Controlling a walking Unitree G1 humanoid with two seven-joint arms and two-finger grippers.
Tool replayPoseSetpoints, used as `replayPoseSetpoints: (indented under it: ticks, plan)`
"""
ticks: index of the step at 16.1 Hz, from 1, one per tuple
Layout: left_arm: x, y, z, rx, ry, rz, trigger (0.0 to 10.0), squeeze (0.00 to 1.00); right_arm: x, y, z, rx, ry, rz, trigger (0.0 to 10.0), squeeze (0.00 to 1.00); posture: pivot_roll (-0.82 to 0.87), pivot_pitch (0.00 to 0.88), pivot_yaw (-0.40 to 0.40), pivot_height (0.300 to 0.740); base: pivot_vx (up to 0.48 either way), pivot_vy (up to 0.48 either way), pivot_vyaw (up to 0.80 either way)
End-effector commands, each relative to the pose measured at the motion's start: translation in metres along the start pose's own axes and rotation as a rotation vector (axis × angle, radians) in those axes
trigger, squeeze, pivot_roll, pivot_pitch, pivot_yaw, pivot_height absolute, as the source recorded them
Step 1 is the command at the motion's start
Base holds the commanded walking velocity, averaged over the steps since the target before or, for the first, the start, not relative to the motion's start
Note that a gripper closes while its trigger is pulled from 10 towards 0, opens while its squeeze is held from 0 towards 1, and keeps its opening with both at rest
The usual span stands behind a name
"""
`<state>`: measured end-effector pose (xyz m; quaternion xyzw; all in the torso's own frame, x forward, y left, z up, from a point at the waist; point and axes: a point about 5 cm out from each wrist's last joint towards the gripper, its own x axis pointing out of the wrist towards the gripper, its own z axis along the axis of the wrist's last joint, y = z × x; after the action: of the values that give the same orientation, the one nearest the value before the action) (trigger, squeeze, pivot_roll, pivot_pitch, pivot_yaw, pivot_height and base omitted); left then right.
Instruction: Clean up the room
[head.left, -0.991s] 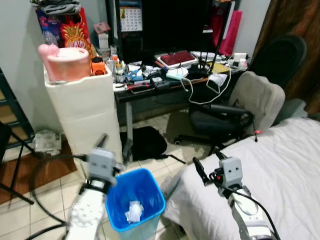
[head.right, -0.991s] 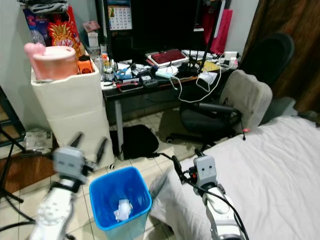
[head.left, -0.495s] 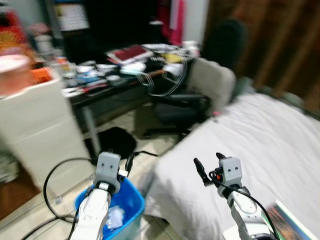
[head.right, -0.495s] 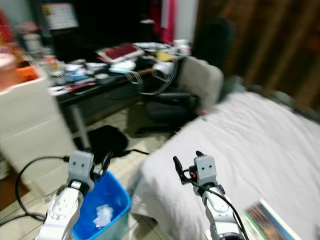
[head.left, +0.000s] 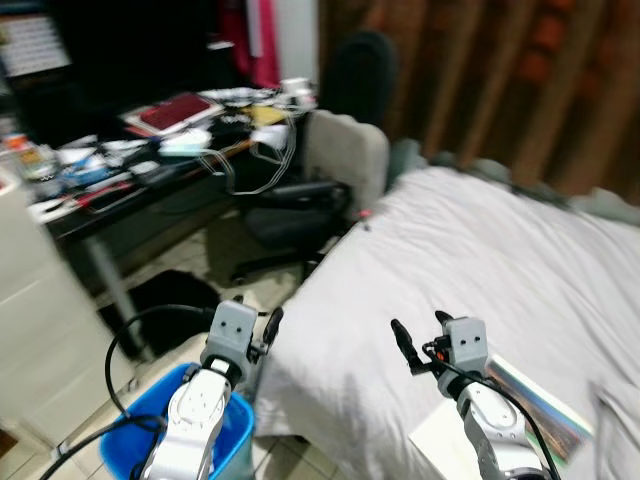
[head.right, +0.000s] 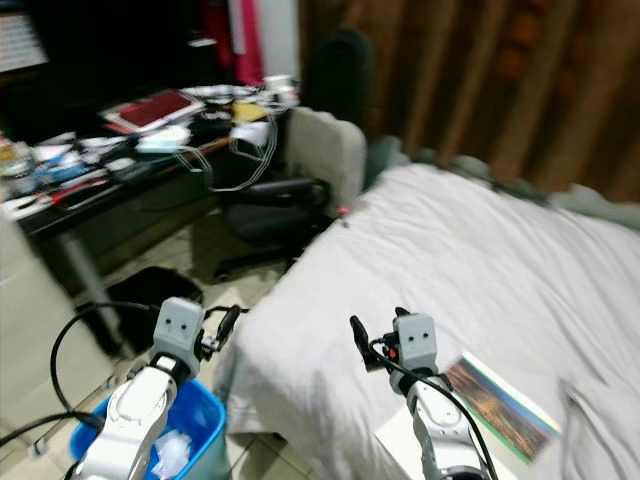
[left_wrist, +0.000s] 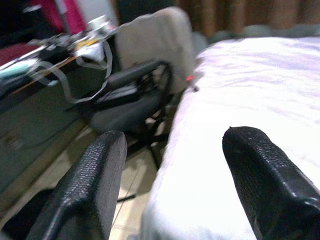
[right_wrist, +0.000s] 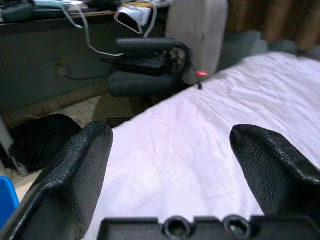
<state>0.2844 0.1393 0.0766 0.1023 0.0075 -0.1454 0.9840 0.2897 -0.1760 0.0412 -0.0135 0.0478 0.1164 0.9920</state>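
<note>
The robot faces a bed covered in a pale grey, wrinkled sheet (head.left: 480, 260), which spreads from the centre of the head views out toward three o'clock. The left gripper (head.left: 266, 330) hangs at about eight o'clock, fingers spread and holding nothing, just above a blue plastic waste bin (head.right: 195, 445) with crumpled white paper inside. The right gripper (head.left: 418, 335) sits near five o'clock over the bed's near edge, likewise released and empty.

The likeliest thing to tidy is a flat, glossy book or magazine with a colourful cover (head.right: 497, 405), lying on the sheet at four o'clock, just beside the right arm and partly over a white sheet of paper (head.left: 440, 445).

At eleven o'clock stands a dark tabletop (head.left: 150, 185) cluttered with cables and a red keyboard; a black office chair with a beige cushioned back (head.left: 335, 165) is between it and the bed.

Risks, as I judge them: the views are blurred, so aiming a grasp now could miss. The thin magazine lies flat on soft bedding, so fingers may snag the sheet or push it off the edge. The black cable (head.left: 140, 335) looping near the left arm could catch.
</note>
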Motion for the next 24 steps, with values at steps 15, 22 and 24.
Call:
replayPoseSetpoints:
  ticks: [15, 22, 24]
  plan:
    - [0.003, 0.02, -0.023, -0.087, 0.096, 0.088, 10.0, 0.0, 0.001, -0.003, 0.0, 0.025, 0.009, 0.01, 10.0, 0.0, 0.02, 0.0, 0.005, 0.74, 0.0, 0.064, -0.73]
    - [0.009, -0.002, -0.006, -0.144, 0.016, 0.099, 10.0, 0.0, -0.002, -0.002, -0.002, 0.031, 0.015, 0.025, 10.0, 0.0, 0.02, 0.0, 0.006, 0.74, 0.173, 0.069, 0.0]
    - [0.01, 0.0, -0.007, -0.132, 0.025, 0.093, 10.0, 0.0, -0.001, 0.0, -0.005, 0.019, 0.037, 0.032, 10.0, 0.0, 0.02, 0.0, 0.009, 0.74, 0.461, 0.0, -0.7]
